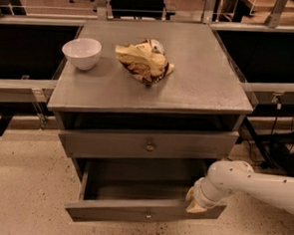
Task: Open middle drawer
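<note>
The grey cabinet [154, 85] has its middle drawer [131, 212] pulled well out, showing a dark, empty grey box. Its long flat front carries a small brass knob [148, 216]. The bigger upper drawer front [110, 144] with its own brass knob [150, 146] sits above it, partly open. The lowest drawer is hidden under the open one. My gripper [195, 204], at the end of the white arm [253, 183] that reaches in from the right, is at the right end of the middle drawer's front, against its top edge.
A white bowl [81, 52] and a crumpled chip bag [143, 62] lie on the cabinet top. Dark counters with metal rails run along both sides behind. Cables and a dark stand are on the floor to the right [280, 147]. Speckled floor lies in front.
</note>
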Tool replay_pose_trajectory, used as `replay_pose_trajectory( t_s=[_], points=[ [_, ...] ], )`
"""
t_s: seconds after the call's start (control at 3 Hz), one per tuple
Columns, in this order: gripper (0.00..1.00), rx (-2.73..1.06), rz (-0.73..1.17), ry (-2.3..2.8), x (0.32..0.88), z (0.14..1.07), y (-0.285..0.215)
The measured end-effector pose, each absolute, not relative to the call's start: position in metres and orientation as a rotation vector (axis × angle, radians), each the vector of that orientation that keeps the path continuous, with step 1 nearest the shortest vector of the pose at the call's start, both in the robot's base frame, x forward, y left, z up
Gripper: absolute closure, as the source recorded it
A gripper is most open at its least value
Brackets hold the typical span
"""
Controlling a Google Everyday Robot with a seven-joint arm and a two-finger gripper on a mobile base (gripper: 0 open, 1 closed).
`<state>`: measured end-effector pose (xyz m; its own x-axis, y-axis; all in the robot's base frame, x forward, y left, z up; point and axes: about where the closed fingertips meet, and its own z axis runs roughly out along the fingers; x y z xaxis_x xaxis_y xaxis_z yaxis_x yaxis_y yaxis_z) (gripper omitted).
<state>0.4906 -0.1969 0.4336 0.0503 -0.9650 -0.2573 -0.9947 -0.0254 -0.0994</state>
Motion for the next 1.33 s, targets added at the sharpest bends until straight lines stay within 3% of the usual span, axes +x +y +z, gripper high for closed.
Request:
replay_pose_trajectory(
  t_s=[0.33, 0.67, 1.33],
  points=[
    [0.72, -2.078, 0.171, 1.999, 0.491, 0.436, -0.197],
    [0.63, -2.077, 0.276, 1.966, 0.462, 0.442, -0.182],
    [0.22, -2.077, 0.276, 1.966, 0.463, 0.442, -0.183]
  ],
)
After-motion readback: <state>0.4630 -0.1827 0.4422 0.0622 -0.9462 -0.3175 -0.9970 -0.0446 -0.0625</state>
